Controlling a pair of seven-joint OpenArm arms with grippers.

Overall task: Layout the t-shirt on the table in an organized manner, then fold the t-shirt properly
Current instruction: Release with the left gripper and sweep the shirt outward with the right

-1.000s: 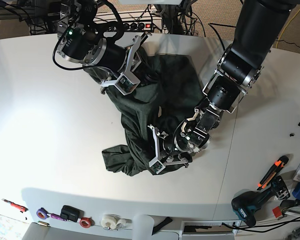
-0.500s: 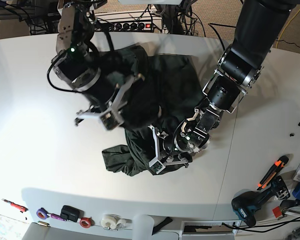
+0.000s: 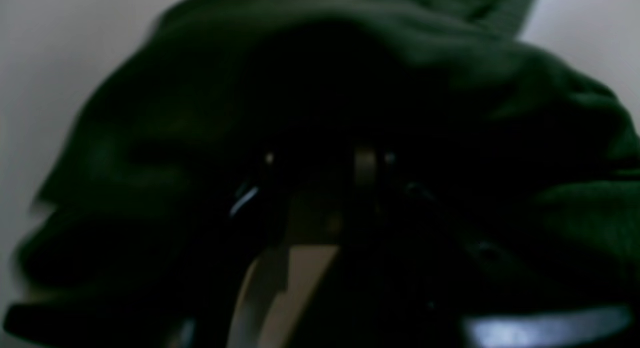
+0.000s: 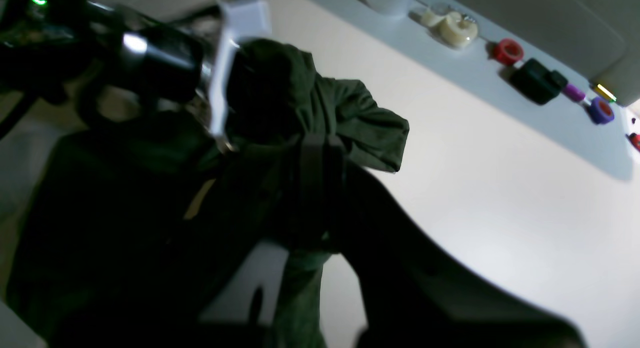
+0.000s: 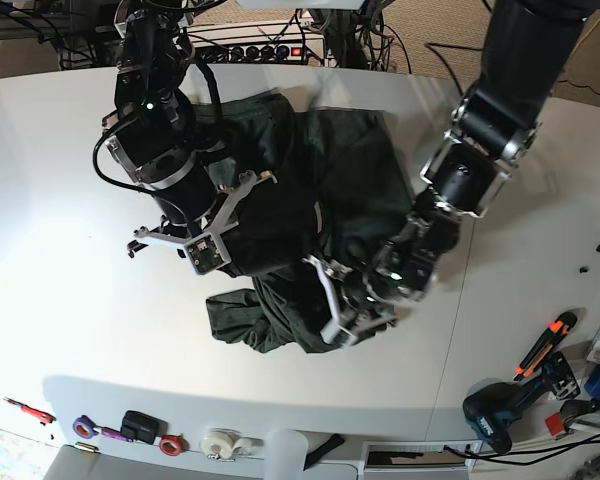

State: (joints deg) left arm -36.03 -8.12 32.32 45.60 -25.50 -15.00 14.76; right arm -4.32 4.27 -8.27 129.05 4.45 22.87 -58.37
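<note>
Over the table (image 5: pixel 60 180), right fingers (image 5: pixel 193 245) clenched on the t-shirt (image 5: pixel 350 190); left fingers (image 5: pixel 340 305) against its folds, opening unclear.

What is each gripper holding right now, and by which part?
Right gripper pinches a fold of the t-shirt; which part, unclear. Left gripper sits in the cloth; grip unclear.

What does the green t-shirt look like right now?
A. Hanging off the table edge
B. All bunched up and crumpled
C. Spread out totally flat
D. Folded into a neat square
B: the t-shirt lies in a rumpled heap on the table, between both arms.
</note>
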